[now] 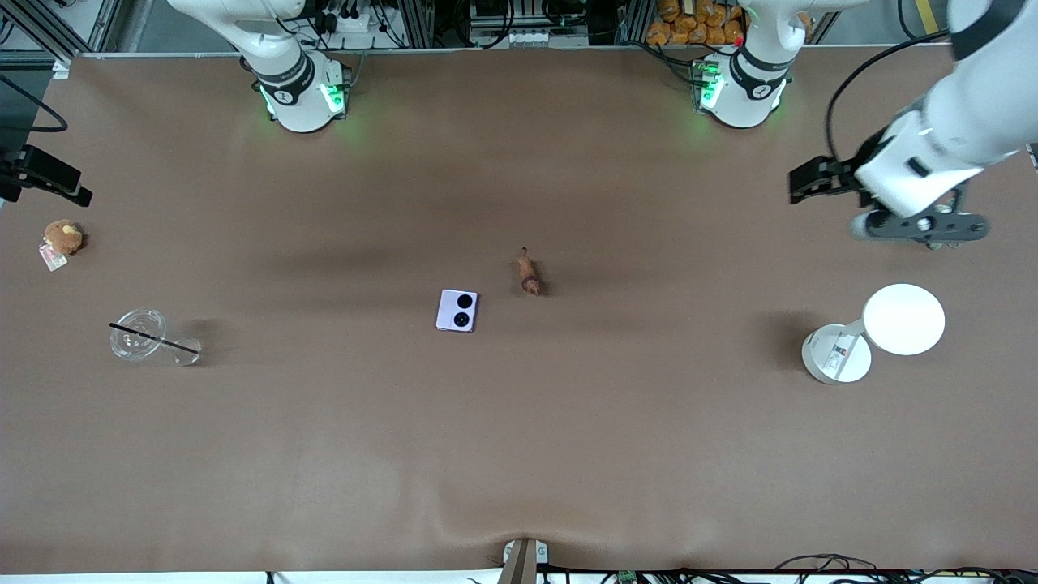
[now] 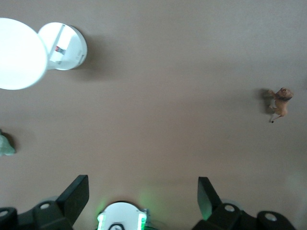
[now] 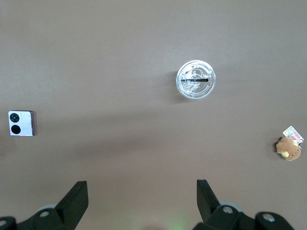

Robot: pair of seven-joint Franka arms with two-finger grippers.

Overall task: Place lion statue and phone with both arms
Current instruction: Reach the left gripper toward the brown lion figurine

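Note:
The lion statue (image 1: 529,274), a tiny orange-brown figurine, is on the brown table near its middle; it also shows in the left wrist view (image 2: 279,103). The phone (image 1: 457,311), pale lavender with two black circles, lies flat beside it, a little nearer the front camera and toward the right arm's end; it also shows in the right wrist view (image 3: 21,123). My left gripper (image 1: 803,185) (image 2: 143,184) is open and empty, up over the left arm's end of the table. My right gripper (image 1: 57,182) (image 3: 142,189) is open and empty, up over the right arm's end.
A clear cup with a black straw (image 1: 139,334) (image 3: 195,80) and a brown plush toy with a tag (image 1: 62,237) (image 3: 289,147) sit at the right arm's end. A white round-topped stand (image 1: 904,319) (image 2: 17,52) sits at the left arm's end, with a grey-green plush (image 2: 5,146) close by.

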